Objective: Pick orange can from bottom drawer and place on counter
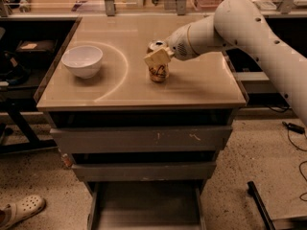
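Observation:
The orange can (159, 72) stands upright on the counter (196, 87), right of its middle, next to the faint arc mark. My gripper (157, 55) comes in from the right on the white arm and is shut on the can's upper part; one beige finger (154, 58) covers its front and the other is hidden behind it. The bottom drawer (146, 210) is pulled open below the cabinet, and its grey floor shows nothing in it.
A white bowl (82, 60) sits on the counter's left side. Two taller grey drawers (139, 139) are pushed in above the open one. A white shoe (21, 210) lies on the floor at lower left. A dark bar (259, 207) lies at lower right.

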`<state>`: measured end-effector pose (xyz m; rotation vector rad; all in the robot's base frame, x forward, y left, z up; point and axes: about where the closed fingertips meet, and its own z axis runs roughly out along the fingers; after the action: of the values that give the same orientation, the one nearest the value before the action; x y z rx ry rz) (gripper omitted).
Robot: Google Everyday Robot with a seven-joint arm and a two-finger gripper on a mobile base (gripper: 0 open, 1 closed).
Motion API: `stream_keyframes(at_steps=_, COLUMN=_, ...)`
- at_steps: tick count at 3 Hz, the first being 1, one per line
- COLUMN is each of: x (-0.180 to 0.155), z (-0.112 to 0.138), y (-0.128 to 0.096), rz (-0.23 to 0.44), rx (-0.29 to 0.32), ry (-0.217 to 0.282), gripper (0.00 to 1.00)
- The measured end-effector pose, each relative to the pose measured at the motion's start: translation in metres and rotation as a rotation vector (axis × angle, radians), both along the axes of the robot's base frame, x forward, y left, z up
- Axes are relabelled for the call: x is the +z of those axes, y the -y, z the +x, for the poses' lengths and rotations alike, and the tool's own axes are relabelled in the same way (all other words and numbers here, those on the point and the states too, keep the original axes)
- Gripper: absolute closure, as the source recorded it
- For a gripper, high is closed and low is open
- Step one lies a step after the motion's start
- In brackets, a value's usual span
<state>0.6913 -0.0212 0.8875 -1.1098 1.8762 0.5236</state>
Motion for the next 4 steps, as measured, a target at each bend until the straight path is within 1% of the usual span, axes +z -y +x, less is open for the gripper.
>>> stream_keyframes(at_steps=1, x=-0.0002, z=0.0002, y=-0.0001, rz=0.0, rx=0.0, ry=0.0, gripper=0.82)
stream_keyframes(at_steps=4, x=-0.0002, z=0.0001, y=-0.0002, rz=0.0, rx=0.0, ry=-0.001, gripper=0.12)
